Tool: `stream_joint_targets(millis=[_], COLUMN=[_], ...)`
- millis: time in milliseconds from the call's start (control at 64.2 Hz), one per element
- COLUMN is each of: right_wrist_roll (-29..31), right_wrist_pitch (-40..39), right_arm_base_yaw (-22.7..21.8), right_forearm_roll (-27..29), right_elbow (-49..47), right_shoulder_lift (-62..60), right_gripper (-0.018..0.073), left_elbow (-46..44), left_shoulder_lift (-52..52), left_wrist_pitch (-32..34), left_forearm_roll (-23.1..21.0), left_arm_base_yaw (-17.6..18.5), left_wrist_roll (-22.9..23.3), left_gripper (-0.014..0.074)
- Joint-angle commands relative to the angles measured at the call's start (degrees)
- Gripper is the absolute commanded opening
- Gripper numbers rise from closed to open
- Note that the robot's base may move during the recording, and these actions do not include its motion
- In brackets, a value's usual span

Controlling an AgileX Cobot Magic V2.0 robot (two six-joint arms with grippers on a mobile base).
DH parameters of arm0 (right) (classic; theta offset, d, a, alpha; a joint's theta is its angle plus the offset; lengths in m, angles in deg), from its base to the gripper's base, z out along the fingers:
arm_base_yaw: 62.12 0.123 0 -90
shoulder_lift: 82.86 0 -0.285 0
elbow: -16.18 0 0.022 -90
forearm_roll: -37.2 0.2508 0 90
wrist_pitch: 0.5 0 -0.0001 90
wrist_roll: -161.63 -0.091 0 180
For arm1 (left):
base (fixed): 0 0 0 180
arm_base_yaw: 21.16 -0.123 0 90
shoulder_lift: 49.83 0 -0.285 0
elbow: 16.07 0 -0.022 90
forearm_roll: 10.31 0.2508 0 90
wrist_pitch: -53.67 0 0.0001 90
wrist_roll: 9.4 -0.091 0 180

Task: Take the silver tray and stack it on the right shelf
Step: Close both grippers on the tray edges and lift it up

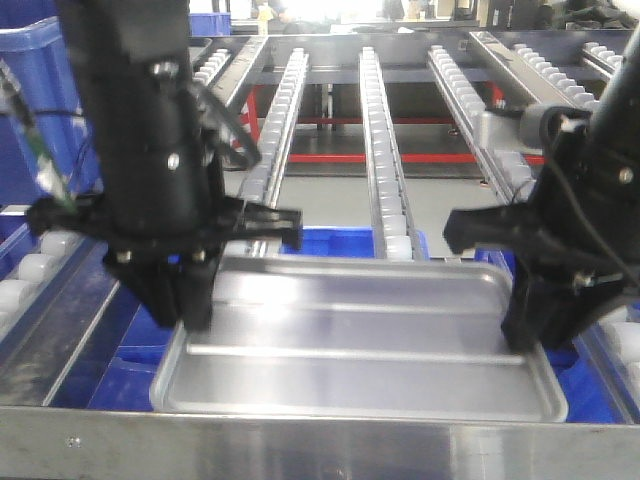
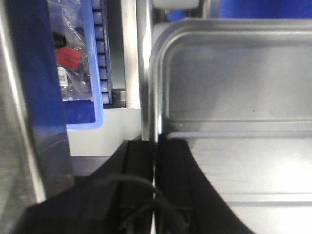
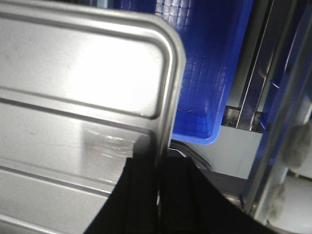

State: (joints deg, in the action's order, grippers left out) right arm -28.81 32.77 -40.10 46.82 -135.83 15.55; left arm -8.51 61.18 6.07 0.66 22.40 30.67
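The broad steel front bar (image 1: pixel 320 445) of the right shelf (image 1: pixel 385 150) fills the bottom edge of the front view. Just behind it lies the silver tray (image 1: pixel 360 340), long side toward the camera, both ribs showing across its floor. The left end effector (image 1: pixel 185 300) is closed narrow on the tray's left rim. The left wrist view shows the thin rim pinched between the two dark fingers (image 2: pixel 173 161). The right end effector (image 1: pixel 540 325) grips the right rim the same way, as the right wrist view confirms (image 3: pixel 160 163). I cannot tell whether the tray rests on the white rollers (image 1: pixel 395 230) or hangs in the grip. A blue crate (image 1: pixel 340 240) sits beneath its far edge.

The main risk, as I judge it, is the hold itself. Both grips are on a slim, slick metal lip, so the tray could slide or pivot out if it tilts. If one arm leads the other, the tray may twist and wrench free of one side. A low carry could also catch its rim on the front bar or a rail.
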Motion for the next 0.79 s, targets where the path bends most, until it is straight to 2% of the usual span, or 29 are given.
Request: stream_joint_targets(millis=[0,156,265,436,623,779], right_wrist_roll=[1.2,1.1,1.0,1.0,1.0,1.0], right_wrist_pitch=[1.6,7.1,9.5,14.8,15.9,15.9], right_arm_base_yaw=[-0.2,-0.2,-0.2,-0.2,-0.2,-0.2], right_forearm_roll=[-1.9,-2.7,-2.7,-2.8,-2.9,-2.9], right_elbow=[-4.5,-8.7,-9.3,-9.3,-9.3,-9.3], right_shoulder_lift=[-4.2,-8.6,-12.7,-18.8,-21.3,-21.3], right_gripper=[0.0056,0.0056,0.0056,0.0056,0.0056,0.0056], left_elbow=[-4.7,-8.4,-8.9,-8.9,-8.9,-8.8], left_shoulder_lift=[-4.1,-8.2,-11.6,-16.7,-18.8,-18.8], left_wrist_pitch=[-1.6,-4.6,-7.0,-11.5,-11.7,-11.6], left_forearm_roll=[1.7,1.7,1.6,1.7,1.8,1.8], left_arm_base_yaw=[0.4,0.4,0.4,1.8,4.1,4.3], left_wrist_roll=[-0.4,-1.2,-2.7,-2.7,-2.7,-2.7], left_gripper=[-0.0099,-0.0099,-0.0099,-0.0099,-0.0100,-0.0101])
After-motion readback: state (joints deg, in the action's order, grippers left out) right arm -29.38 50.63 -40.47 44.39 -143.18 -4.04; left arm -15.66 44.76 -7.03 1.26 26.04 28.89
